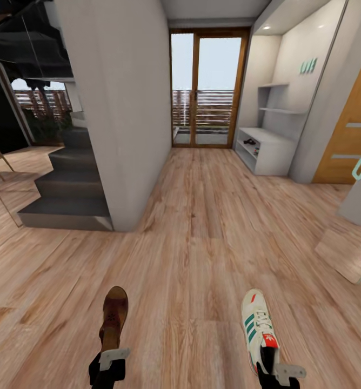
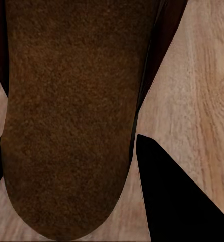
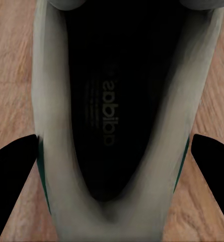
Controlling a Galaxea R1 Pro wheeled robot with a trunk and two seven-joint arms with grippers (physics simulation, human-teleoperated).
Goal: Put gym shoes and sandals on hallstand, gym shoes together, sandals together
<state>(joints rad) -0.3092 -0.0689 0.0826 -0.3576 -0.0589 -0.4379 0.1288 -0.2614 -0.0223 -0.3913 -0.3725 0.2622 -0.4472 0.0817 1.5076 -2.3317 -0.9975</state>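
Head view shows the left gripper clenched on the heel of a brown sandal, toe pointing toward the hallstand. Beside it, the right gripper grasps the heel of a white gym shoe with green stripes, also toe-forward. In the left wrist view the sandal's footbed sits between the dark fingers; in the right wrist view the gym shoe's opening lies between the fingers, which press its sides. Both shoes are over the corridor floor, well short of the hallstand. That pale unit stands far ahead against the wall, just beside the glass door, something dark in its upper compartment. Grey stairs rise opposite the hallstand.
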